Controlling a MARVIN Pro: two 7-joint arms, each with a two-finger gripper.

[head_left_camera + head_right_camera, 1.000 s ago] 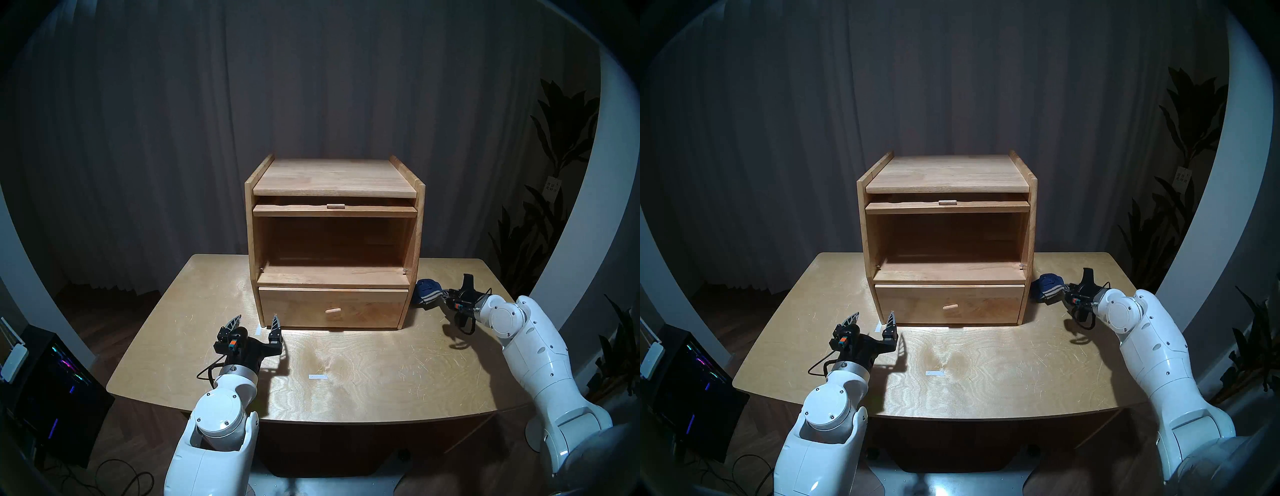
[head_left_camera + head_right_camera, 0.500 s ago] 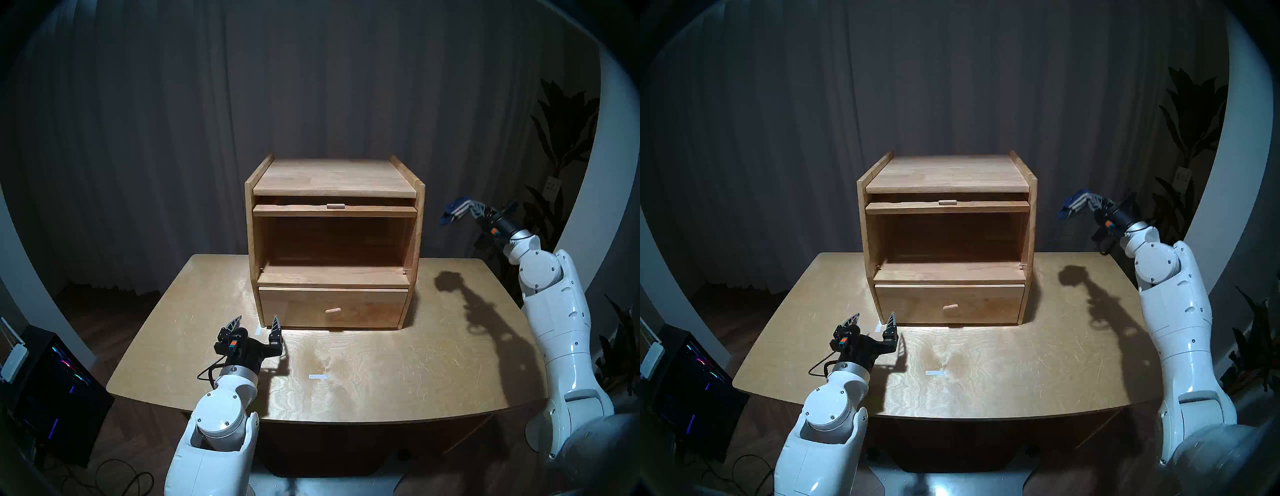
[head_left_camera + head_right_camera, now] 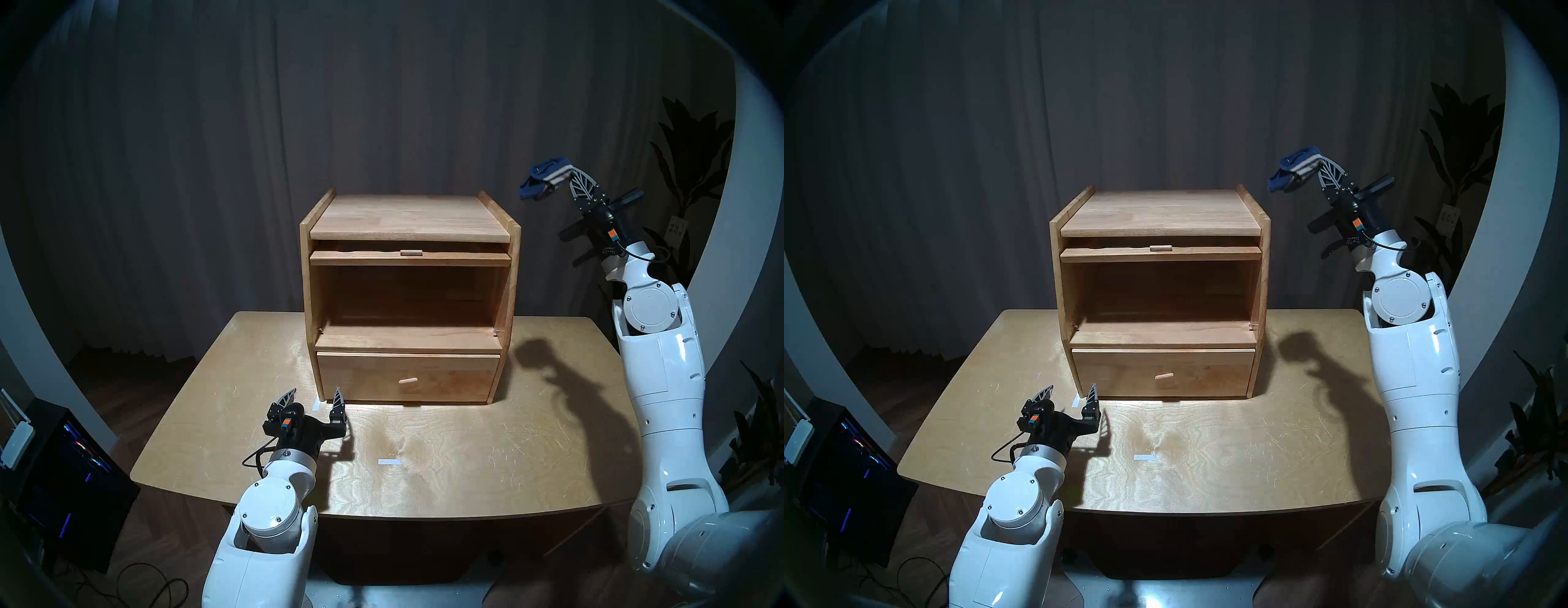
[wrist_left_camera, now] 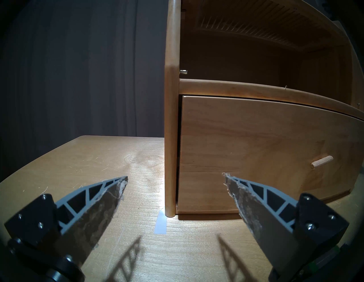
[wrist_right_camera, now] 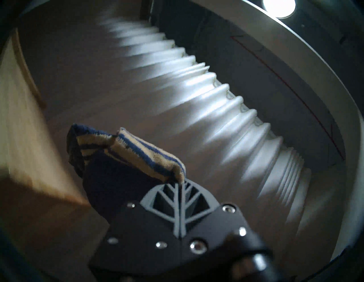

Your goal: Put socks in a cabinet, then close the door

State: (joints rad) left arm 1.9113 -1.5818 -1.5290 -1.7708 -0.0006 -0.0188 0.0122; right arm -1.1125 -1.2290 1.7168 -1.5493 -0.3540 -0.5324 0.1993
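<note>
The socks (image 3: 545, 177) hang pinched in the right gripper (image 3: 566, 178), raised higher than the cabinet (image 3: 409, 297) top and off its right side. Nearest the robot, the left gripper (image 3: 313, 397) hovers over the table (image 3: 466, 446) just before the cabinet's front left corner, fingers spread wide around nothing. Above the cabinet's bare upper compartment, the door (image 3: 409, 257) lies flat under the top board.

Curtained studio (image 3: 212, 170), lit computer tower (image 3: 72, 471)

The cabinet (image 3: 409, 297) stands mid-table (image 3: 466, 467) (socks (image 3: 541, 180) up high, right).
</note>
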